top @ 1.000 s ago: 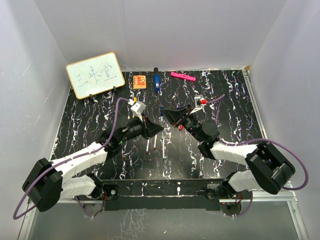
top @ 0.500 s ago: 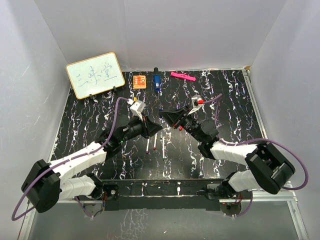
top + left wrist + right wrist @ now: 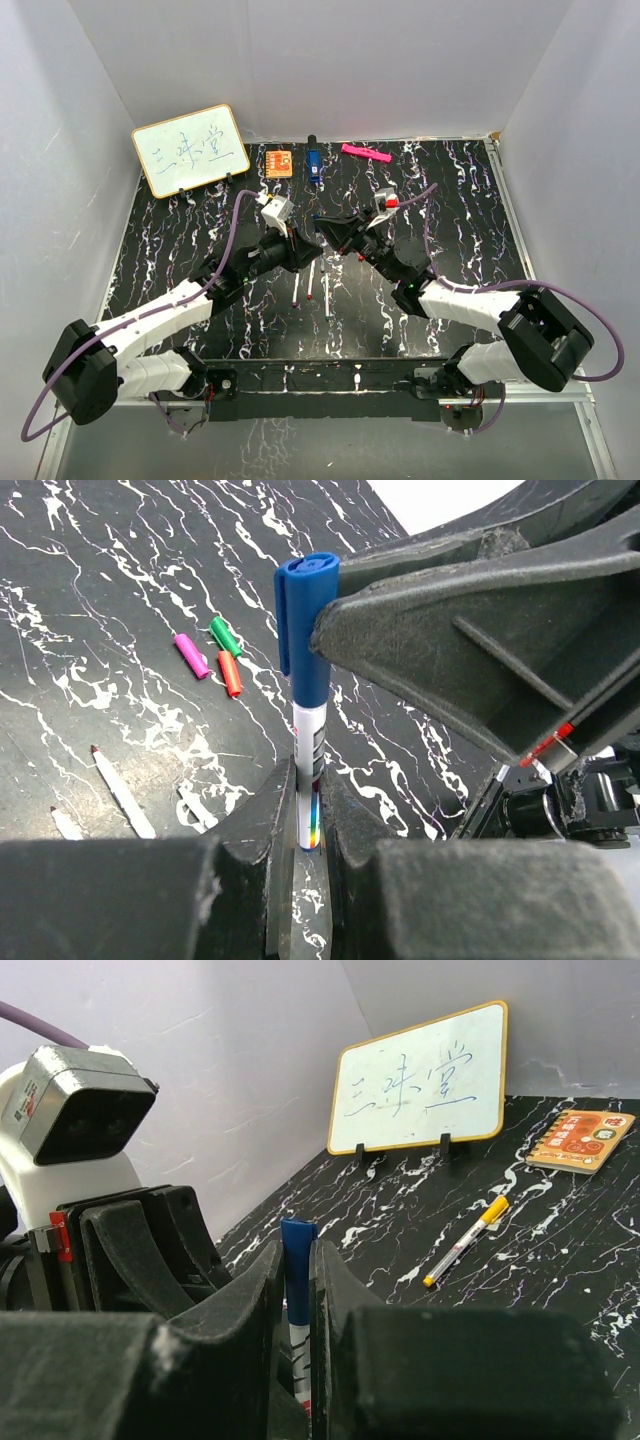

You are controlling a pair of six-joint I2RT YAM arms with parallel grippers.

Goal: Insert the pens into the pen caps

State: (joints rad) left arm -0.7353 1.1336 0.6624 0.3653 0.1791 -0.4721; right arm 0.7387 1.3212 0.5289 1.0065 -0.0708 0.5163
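1 pen (image 3: 308, 735), gripped by left pincer (image 3: 308, 795), sits inside blue cap (image 3: 305, 630) gripped by right pincer (image 3: 296, 1265).

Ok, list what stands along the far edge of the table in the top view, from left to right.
whiteboard → orange notepad → blue block → pink bar

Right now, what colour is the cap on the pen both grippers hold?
Blue. The stubby plastic cap on the white-barrelled pen shows best in the left wrist view.
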